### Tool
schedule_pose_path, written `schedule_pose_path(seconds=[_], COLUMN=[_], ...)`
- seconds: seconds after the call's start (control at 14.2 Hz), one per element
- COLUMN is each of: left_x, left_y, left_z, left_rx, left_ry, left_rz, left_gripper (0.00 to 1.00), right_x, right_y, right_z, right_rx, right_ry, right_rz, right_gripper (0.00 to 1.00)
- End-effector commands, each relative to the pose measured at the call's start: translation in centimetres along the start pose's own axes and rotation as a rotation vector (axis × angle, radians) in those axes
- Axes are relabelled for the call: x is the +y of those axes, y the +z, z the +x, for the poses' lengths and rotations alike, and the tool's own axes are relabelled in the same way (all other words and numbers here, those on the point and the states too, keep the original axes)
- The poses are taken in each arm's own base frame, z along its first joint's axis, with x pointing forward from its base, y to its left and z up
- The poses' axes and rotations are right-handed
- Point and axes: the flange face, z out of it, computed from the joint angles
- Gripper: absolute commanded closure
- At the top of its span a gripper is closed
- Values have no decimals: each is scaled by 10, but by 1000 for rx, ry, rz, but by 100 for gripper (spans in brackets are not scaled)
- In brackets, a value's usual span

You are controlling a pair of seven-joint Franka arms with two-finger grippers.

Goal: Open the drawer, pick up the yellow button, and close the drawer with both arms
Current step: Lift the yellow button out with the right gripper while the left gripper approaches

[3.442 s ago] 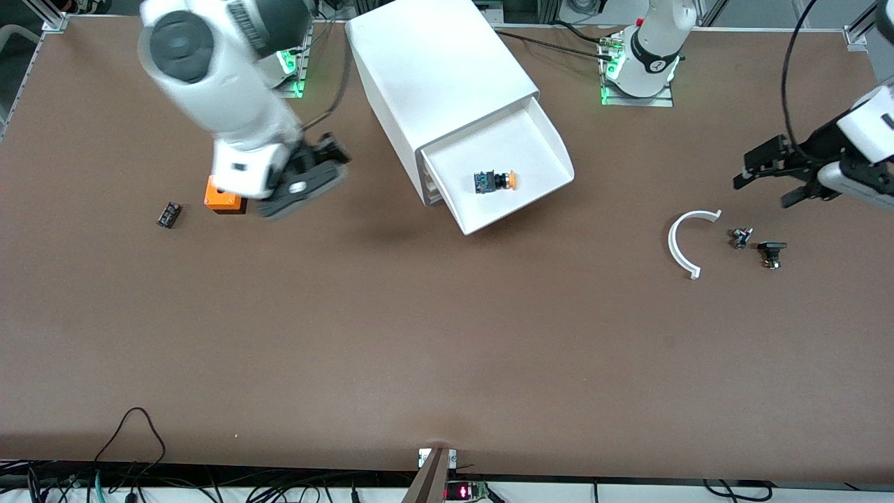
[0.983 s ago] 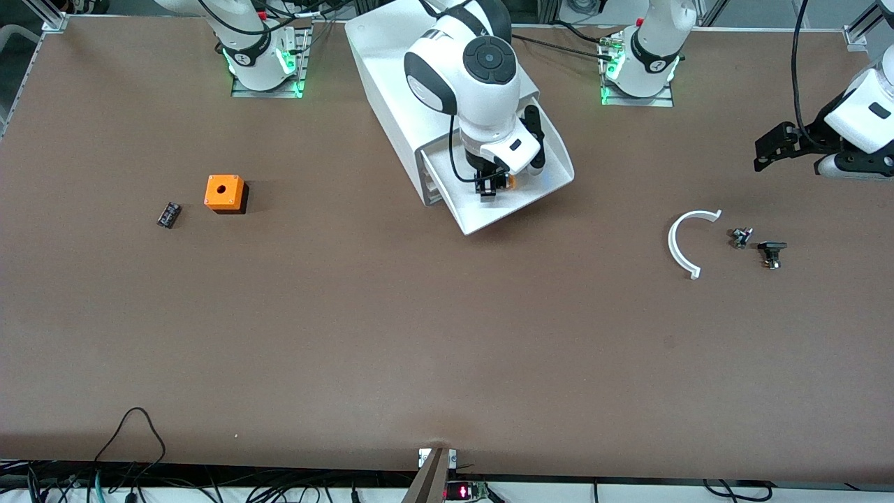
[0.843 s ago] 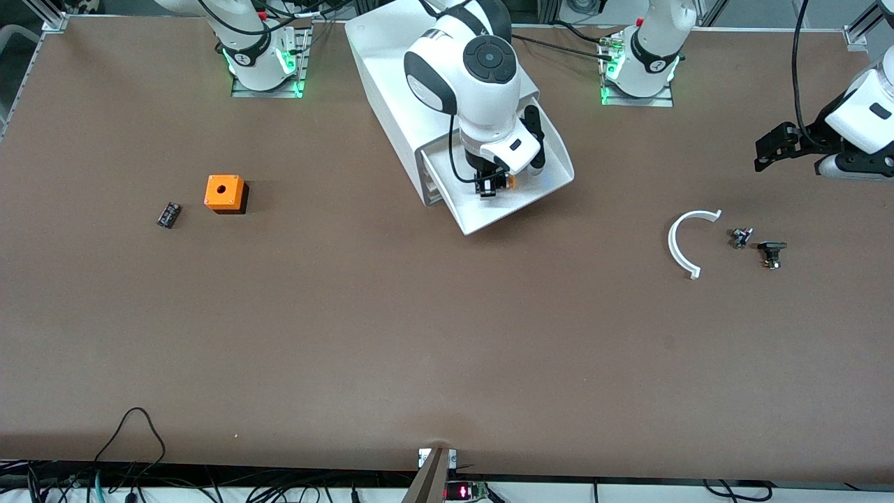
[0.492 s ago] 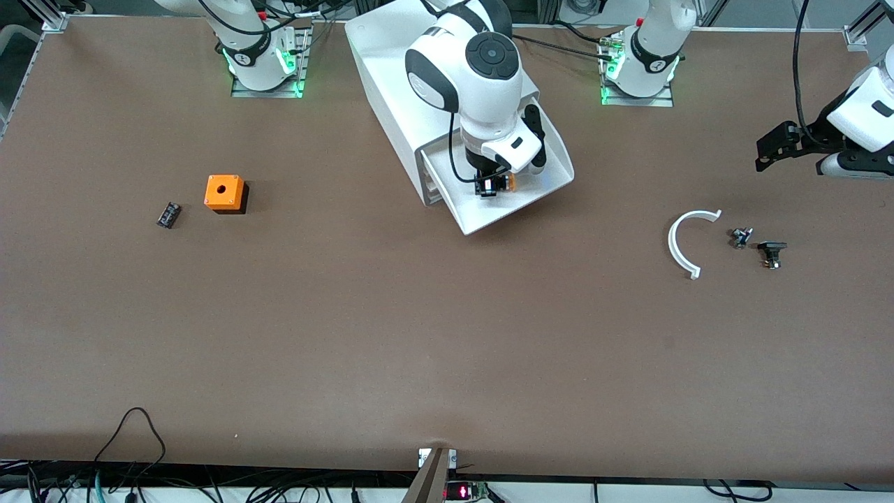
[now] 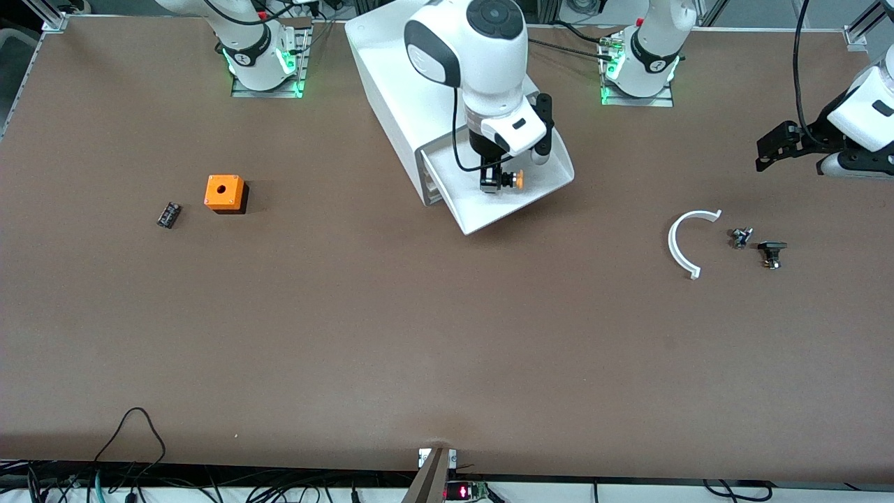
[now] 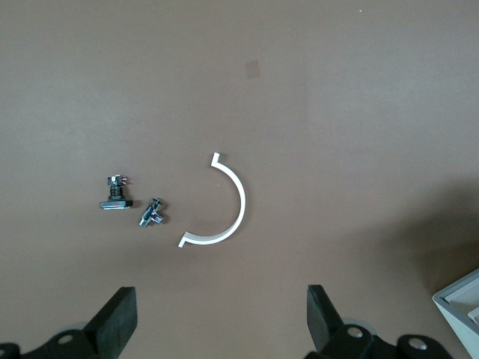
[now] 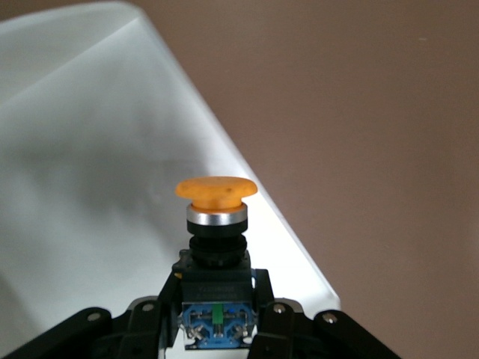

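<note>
Front view: button (image 5: pixel 508 181) pinched by its black-and-blue body in the right gripper (image 5: pixel 492 183), orange cap pointing toward the left arm's end of the table, lifted over the open drawer (image 5: pixel 541 183). Right wrist view: fingers (image 7: pixel 153 318) closed on either side of the body, orange cap (image 7: pixel 215 190) sticking out past the fingertips, white drawer floor (image 7: pixel 90 149) underneath. Drawer pulled out of the white cabinet (image 5: pixel 412 77), holding nothing else that shows; part of its floor hidden by the right arm.

Toward the right arm's end of the table: orange cube (image 5: pixel 224 193) with a hole on top, and just beside it, closer to the table's end, a small black block (image 5: pixel 167 214).

Toward the left arm's end: white curved strip (image 5: pixel 683 242), then two small dark metal parts (image 5: pixel 740 237) (image 5: pixel 771 252) side by side. Left gripper (image 5: pixel 786 143) waiting in the air near that end of the table, over bare tabletop farther from the camera than those parts. Left wrist view: fingers (image 6: pixel 118 321) spread wide apart, gripping nothing, with the strip (image 6: pixel 224 209) and the two parts (image 6: pixel 116 196) (image 6: pixel 153 213) on the brown table (image 6: pixel 359 112) below.
</note>
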Motion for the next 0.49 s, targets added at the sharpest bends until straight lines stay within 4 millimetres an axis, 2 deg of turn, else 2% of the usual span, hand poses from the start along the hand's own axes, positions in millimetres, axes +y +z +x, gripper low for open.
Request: schedule_pose_path(seconds=[0.0,0.14,0.35,0.42], left_x=[1,2,11,22], left_y=[-8,-8,-4,-4], left_z=[2,4,7,9], left_rx=[2,4,4,7], left_ry=[2,-4,-7,8], left_rz=[11,-2,-39,-39], left_gripper=[0,0,0,0], right_x=[33,61,119,138], right_y=[-31,-36,-28,-23], right_z=[-24,-52,-128,-157], right_rx=[14,44,36,12], right_ry=[157,299,525,574], right_rz=[-64,-98,-77,-66], right_gripper=[67,67,67,67])
